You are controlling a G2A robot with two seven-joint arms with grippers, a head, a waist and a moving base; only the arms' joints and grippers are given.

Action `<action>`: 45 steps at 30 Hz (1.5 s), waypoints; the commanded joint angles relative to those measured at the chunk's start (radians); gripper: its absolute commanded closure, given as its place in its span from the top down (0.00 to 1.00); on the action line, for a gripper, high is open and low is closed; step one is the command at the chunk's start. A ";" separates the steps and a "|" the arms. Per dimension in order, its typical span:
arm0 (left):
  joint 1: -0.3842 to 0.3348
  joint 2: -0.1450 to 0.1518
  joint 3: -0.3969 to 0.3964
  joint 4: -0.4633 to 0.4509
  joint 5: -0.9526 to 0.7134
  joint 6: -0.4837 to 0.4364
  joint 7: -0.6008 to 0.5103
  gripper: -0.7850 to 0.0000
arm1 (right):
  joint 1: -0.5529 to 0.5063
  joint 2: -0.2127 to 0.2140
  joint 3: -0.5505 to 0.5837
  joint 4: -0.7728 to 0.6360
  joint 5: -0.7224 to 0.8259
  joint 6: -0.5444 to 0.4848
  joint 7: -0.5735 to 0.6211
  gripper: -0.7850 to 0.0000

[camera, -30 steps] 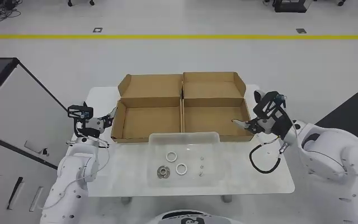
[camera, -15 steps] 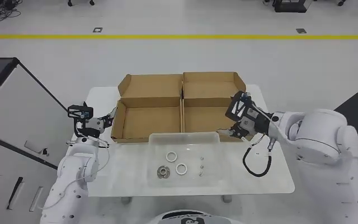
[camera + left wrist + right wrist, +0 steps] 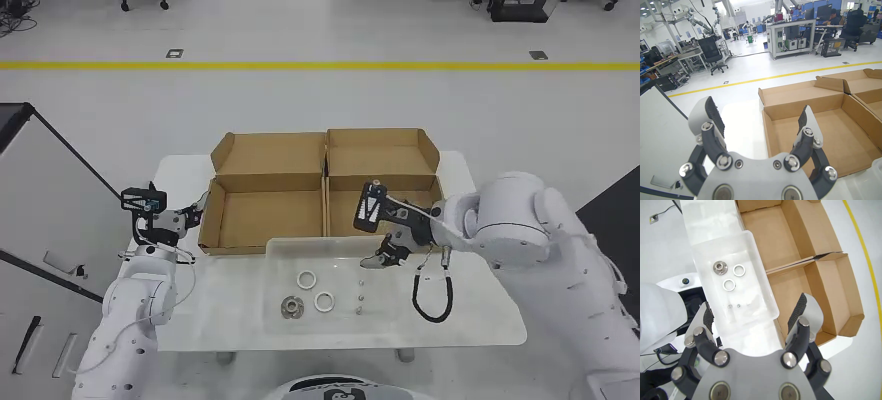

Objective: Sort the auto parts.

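A clear plastic tray [image 3: 330,243] holds a metal flanged hub [image 3: 291,306], two silver rings [image 3: 307,279] [image 3: 324,300] and a few small screws [image 3: 360,295]. Behind it stand two open, empty cardboard boxes, left [image 3: 265,218] and right [image 3: 400,215]. My right gripper [image 3: 381,260] hangs open and empty above the tray's right end; its wrist view shows the gripper [image 3: 755,306] over the tray rim [image 3: 761,262], with the hub [image 3: 720,267], rings [image 3: 739,270] and screws [image 3: 738,305] beyond. My left gripper [image 3: 195,212] [image 3: 758,108] is open and empty beside the left box [image 3: 829,132].
The boxes' lids [image 3: 330,150] are folded back at the far side. A black cable loop [image 3: 430,295] hangs from the right arm over the table [image 3: 480,320] right of the tray. A white panel [image 3: 40,190] stands left of the table.
The right arm has swung left from the table's right edge, across the right box's front corner, to above the tray's right end. The left arm has stayed still.
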State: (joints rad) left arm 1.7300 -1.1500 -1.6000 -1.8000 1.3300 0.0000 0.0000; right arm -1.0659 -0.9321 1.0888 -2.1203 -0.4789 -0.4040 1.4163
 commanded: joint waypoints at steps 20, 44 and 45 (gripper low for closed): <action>0.000 0.000 0.000 0.000 0.000 0.000 0.000 1.00 | 0.325 0.096 -0.530 0.140 0.159 -0.049 -0.049 1.00; 0.000 0.000 0.000 0.000 0.000 0.000 0.000 1.00 | 0.400 0.073 -0.738 0.252 0.034 -0.123 -0.170 1.00; 0.000 0.000 0.000 0.000 0.000 0.000 0.000 1.00 | 0.398 0.070 -0.740 0.257 0.031 -0.121 -0.175 1.00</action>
State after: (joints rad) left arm 1.7300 -1.1500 -1.6000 -1.8000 1.3300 0.0000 0.0000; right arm -0.6663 -0.8594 0.3512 -1.8683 -0.4451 -0.5266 1.2457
